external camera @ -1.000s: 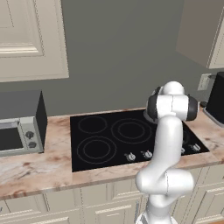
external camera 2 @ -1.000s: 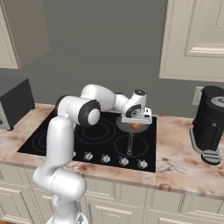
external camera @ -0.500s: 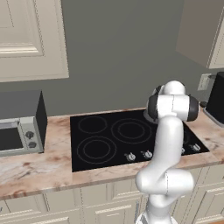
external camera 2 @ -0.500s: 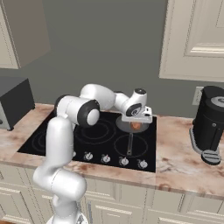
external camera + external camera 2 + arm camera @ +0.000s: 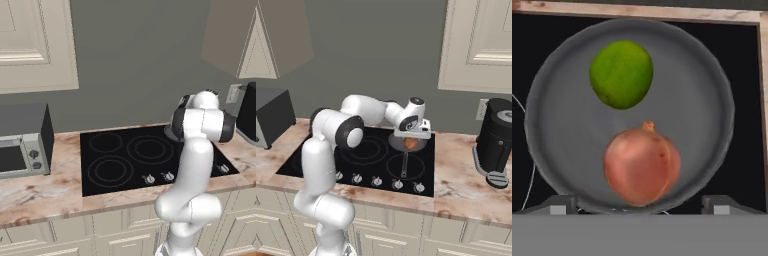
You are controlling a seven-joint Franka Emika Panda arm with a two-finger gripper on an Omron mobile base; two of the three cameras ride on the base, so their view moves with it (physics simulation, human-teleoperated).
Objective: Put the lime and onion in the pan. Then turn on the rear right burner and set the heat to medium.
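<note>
Looking straight down from the hand, the grey pan [image 5: 704, 95] holds the green lime [image 5: 621, 74] and, closer to me, the orange-brown onion [image 5: 642, 165]. My gripper [image 5: 639, 204] hangs just above the onion, open, each fingertip [image 5: 561, 204] well clear of its sides. From the right base view, the gripper [image 5: 412, 138] hovers over the onion [image 5: 412, 144] in the pan at the cooktop's rear right, the pan's handle [image 5: 404, 167] pointing towards the front. In the left base view my own arm hides the pan.
A black cooktop [image 5: 373, 159] carries a row of knobs [image 5: 397, 184] along its front edge. A dark coffee machine [image 5: 496, 142] stands on the counter to the right. A toaster oven [image 5: 20, 147] sits at the far left.
The jaws have spread a little wider on either side of the onion, which rests in the pan. The arm has hardly moved.
</note>
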